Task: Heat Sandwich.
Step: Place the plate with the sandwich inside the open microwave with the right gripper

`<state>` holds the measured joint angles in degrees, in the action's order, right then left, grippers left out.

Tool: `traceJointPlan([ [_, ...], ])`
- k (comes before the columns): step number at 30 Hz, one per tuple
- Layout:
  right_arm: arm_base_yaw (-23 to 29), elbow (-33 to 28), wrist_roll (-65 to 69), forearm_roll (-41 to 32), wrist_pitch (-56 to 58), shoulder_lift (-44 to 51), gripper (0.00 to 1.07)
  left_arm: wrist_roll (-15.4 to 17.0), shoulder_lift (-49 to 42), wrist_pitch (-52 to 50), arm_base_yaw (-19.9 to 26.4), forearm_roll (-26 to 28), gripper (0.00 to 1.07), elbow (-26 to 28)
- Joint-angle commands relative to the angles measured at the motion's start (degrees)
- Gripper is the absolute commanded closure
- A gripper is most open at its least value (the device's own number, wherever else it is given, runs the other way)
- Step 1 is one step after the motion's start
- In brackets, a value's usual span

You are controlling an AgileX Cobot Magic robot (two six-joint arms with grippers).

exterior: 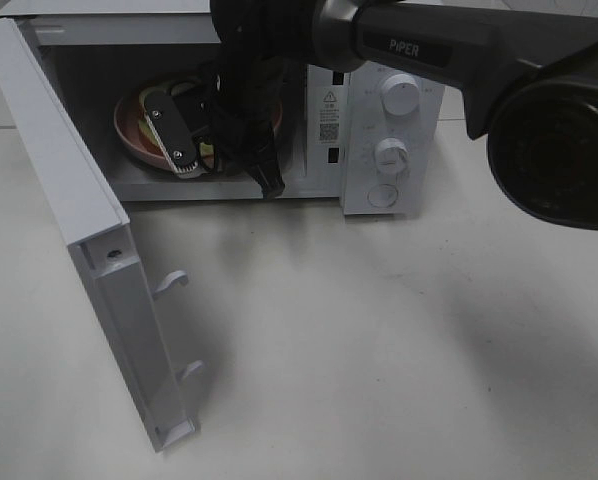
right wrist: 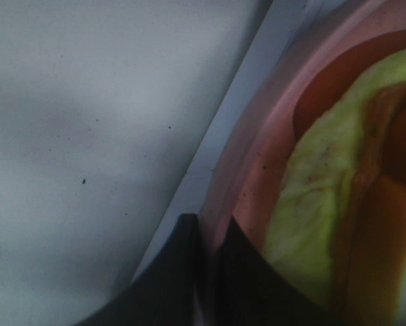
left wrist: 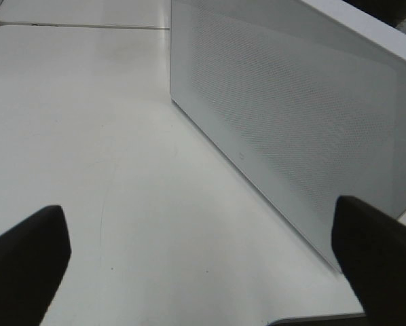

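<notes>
The sandwich [right wrist: 311, 183] lies on a round pink plate [right wrist: 257, 170] inside the open microwave [exterior: 324, 130]. Its pale green-yellow filling shows on the right side of the right wrist view. In the high view the plate [exterior: 131, 130] is held tilted, not yet flat on the oven floor, and my right arm hides most of the sandwich [exterior: 207, 152]. My right gripper [right wrist: 213, 238] is shut on the plate's near rim, reaching in through the opening [exterior: 191, 165]. My left gripper [left wrist: 203, 258] stands open over bare table beside the door's outer face [left wrist: 291, 115], holding nothing. It is outside the high view.
The microwave door [exterior: 99, 260] swings wide open toward the front left, latch hooks [exterior: 171, 283] pointing right. Two knobs [exterior: 399, 95] and a button sit on the control panel at the right. White table [exterior: 379, 350] stretches in front.
</notes>
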<state>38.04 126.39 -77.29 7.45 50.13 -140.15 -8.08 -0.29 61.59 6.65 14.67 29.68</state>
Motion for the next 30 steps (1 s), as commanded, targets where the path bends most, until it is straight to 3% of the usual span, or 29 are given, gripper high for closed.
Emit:
traceJointPlan([
  [1, -0.52, 2.18, 1.78, 0.92, -1.32, -0.74, 1.04, 0.23, -0.92, -0.06, 0.06, -0.11, 0.09, -0.17],
  [11, -0.52, 3.32, 5.04, 1.55, -4.01, -2.18, 0.99, 0.23, -0.92, -0.06, 0.06, -0.11, 0.09, -0.17],
  [15, -0.52, 3.32, 6.93, 1.66, -4.41, -2.18, 0.88, 0.23, -0.92, -0.06, 0.06, -0.11, 0.09, -0.17],
  [18, -0.52, 3.32, 8.77, 1.66, -4.13, -2.18, 0.70, 0.23, -0.92, -0.06, 0.06, -0.11, 0.09, -0.17],
  [20, -0.52, 3.32, 9.22, 1.83, -4.13, -2.18, 0.66, 0.23, -0.92, -0.06, 0.06, -0.11, 0.09, -0.17],
  [22, -0.52, 3.21, 11.00, 2.69, -3.67, -2.06, 0.55, 0.23, -0.92, -0.06, 0.06, -0.11, 0.09, -0.17],
  [30, -0.40, -0.11, 12.61, 2.46, -3.95, -0.17, 0.43, 0.23, -0.92, -0.06, 0.06, -0.11, 0.09, -0.17],
])
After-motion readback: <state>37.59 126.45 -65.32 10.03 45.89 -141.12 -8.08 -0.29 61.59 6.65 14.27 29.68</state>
